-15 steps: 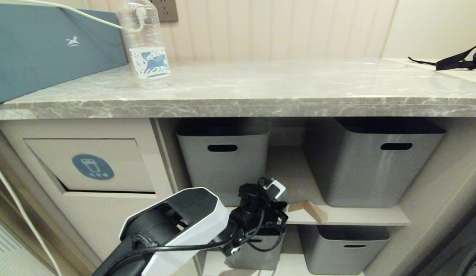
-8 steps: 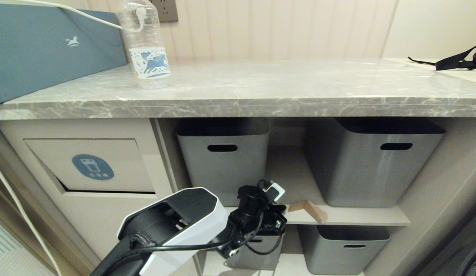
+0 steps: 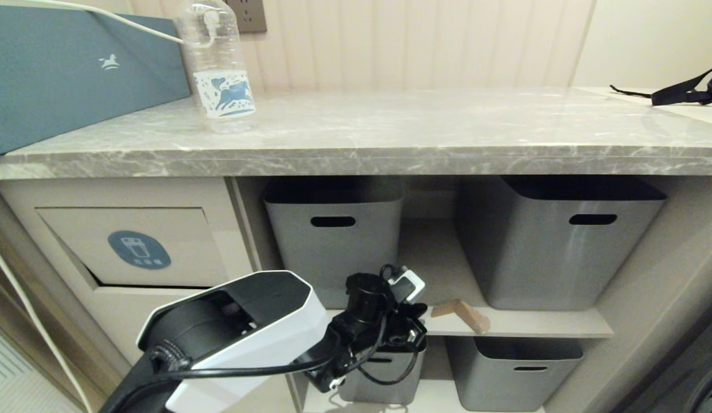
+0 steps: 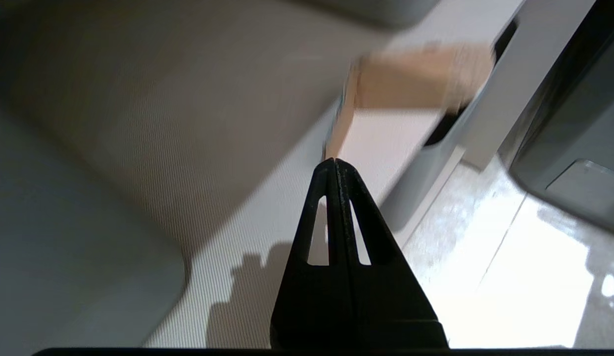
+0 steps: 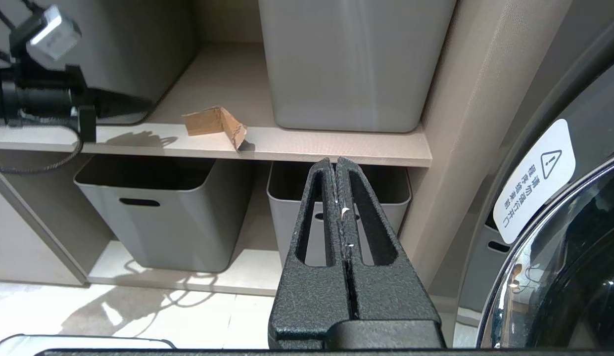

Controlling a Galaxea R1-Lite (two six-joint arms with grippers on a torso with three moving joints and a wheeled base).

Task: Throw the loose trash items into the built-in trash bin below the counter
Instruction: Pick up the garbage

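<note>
Fingertips of the left pincer (image 4: pixel 335 165) are pressed together, empty, low over the shelf (image 3: pixel 522 330). Just ahead of them the tan folded scrap (image 3: pixel 462 314) is seen. Well above, the water bottle (image 3: pixel 218 69) stands on the tabletop (image 3: pixel 424 132). The right pincer (image 5: pixel 336 165) is likewise closed.

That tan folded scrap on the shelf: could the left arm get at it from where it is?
Probably yes. The left gripper sits level with the shelf, close beside the tan folded scrap, with nothing between them. Its jaws are shut, so they must open first.
</note>
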